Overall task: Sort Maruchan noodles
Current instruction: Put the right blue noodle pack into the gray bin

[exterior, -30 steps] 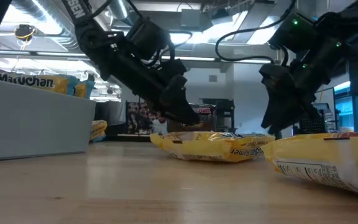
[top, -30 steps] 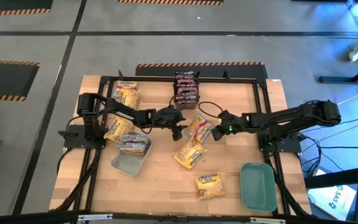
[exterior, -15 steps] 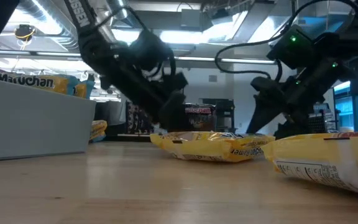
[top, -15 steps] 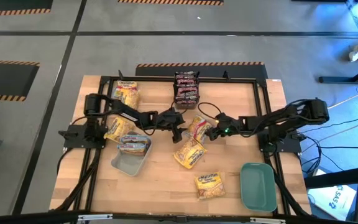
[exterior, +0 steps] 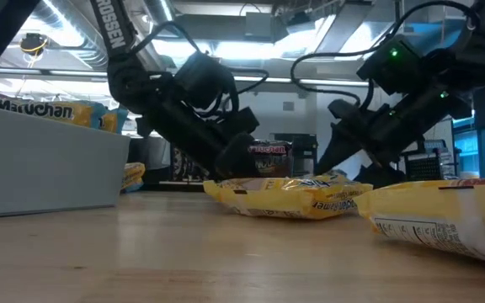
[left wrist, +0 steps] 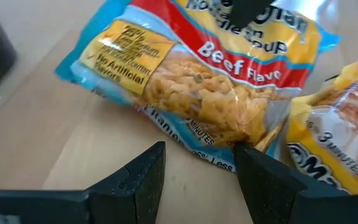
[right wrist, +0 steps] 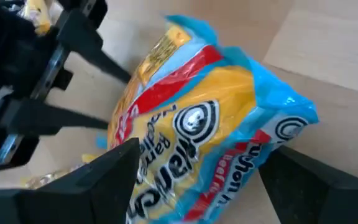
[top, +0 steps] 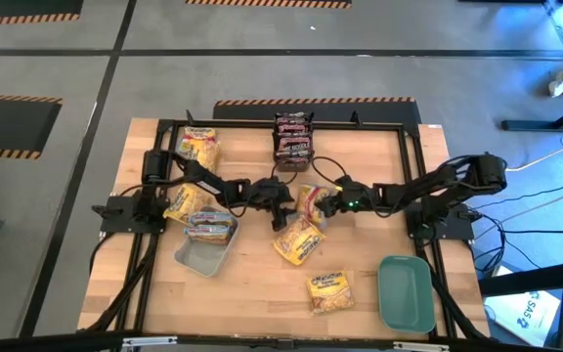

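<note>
The beef-flavor Maruchan packet (top: 310, 202) is flanked by the spread right gripper (top: 323, 206) and parted, empty left gripper (top: 283, 203), apparently for pickup.

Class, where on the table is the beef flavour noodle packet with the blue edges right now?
In the high view the beef packet lies near the table's middle, between the left gripper and the right gripper, just above a yellow packet.

Black cabled arms, green light
</note>
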Robot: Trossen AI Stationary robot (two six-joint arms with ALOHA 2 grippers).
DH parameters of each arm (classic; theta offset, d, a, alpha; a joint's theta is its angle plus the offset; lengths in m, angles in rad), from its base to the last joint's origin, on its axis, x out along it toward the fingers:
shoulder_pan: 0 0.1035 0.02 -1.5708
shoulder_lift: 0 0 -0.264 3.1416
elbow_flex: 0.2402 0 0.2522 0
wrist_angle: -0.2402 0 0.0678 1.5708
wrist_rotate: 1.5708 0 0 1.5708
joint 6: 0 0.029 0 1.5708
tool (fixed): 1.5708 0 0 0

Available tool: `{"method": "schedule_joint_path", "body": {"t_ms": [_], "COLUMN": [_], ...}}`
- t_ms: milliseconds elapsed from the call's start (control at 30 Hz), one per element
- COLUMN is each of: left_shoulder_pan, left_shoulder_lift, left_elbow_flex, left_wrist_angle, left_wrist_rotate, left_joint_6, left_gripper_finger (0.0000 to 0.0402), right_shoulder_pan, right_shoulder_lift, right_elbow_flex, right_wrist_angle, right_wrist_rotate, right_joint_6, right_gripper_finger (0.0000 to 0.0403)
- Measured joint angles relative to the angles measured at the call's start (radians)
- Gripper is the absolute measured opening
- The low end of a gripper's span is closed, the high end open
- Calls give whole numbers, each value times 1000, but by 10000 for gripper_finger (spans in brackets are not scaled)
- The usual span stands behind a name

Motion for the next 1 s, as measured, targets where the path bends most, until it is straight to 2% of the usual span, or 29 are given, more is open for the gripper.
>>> {"method": "schedule_joint_path", "body": {"t_ms": [133,267,367,567,633,733,833,1000], "left_shoulder_pan": [-1,-1,-1,-4,-7,-6,1,25], "left_shoulder_lift": [0,0,0,0,0,-3,-17,-66], "left_elbow_flex": [-1,-1,-1,-2,-2,-2,0,-1], "left_wrist_angle": [6,12,13,10,6,6,11,-29], "left_wrist_rotate": [8,3,-3,-167,-187,-139,-57,92], "left_joint_6": [0,0,0,-11,-27,-27,-32,-54], "left_gripper_finger": [186,186,186,186,186,186,192,219], "right_shoulder_pan": [0,0,0,-1,0,0,0,1], "right_shoulder_lift": [54,98,104,95,89,75,54,11], "right_elbow_flex": [1,1,1,5,6,5,4,1], "right_wrist_angle": [101,155,169,196,201,189,171,137], "right_wrist_rotate": [-6,-6,6,30,21,9,-7,-4], "right_joint_6": [-14,-28,-55,-137,-156,-190,-220,-296], "right_gripper_finger": [299,267,225,124,101,89,99,99]}}
